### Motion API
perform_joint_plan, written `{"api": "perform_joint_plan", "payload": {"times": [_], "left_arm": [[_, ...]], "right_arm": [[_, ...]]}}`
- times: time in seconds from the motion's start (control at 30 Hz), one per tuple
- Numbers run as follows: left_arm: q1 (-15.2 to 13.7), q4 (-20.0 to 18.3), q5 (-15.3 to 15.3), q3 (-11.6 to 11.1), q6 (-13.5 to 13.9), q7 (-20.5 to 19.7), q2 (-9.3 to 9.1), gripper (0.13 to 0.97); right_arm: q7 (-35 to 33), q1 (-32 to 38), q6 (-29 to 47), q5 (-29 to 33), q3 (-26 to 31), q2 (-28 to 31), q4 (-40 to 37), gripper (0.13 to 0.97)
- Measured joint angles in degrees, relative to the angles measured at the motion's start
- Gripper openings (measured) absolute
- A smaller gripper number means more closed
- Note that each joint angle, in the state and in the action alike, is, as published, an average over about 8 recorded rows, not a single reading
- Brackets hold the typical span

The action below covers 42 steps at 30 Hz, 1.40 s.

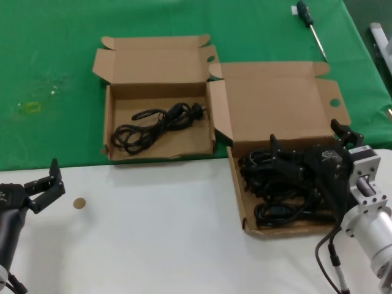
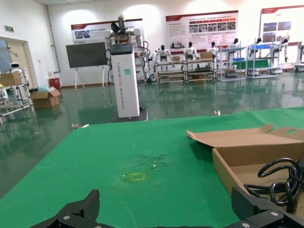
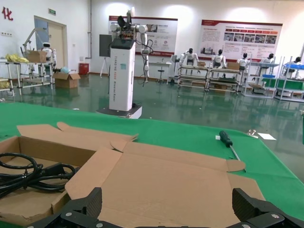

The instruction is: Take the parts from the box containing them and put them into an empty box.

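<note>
The wider box lies on the right with its broad lid folded back and several black cords piled in its tray. My right gripper hovers over that pile, open and holding nothing. In the right wrist view the fingers frame the bare lid. The smaller box on the left holds one looped cord, also seen as a cord in the left wrist view. My left gripper waits open at the near left over the white table, away from both boxes.
A screwdriver lies on the green cloth behind the wider box. A small brown disc sits on the white table near my left gripper. A faint yellow mark shows on the cloth at far left.
</note>
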State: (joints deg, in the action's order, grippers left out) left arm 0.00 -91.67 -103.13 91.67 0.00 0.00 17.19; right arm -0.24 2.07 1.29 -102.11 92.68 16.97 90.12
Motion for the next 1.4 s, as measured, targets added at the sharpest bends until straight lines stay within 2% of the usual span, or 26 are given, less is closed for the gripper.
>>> {"api": "perform_joint_plan", "payload": {"times": [1.4], "left_arm": [[0.0,0.0,0.0,0.0,0.0,0.0,0.0,0.966]], "right_arm": [[0.0,0.0,0.0,0.0,0.0,0.0,0.0,0.966]]}}
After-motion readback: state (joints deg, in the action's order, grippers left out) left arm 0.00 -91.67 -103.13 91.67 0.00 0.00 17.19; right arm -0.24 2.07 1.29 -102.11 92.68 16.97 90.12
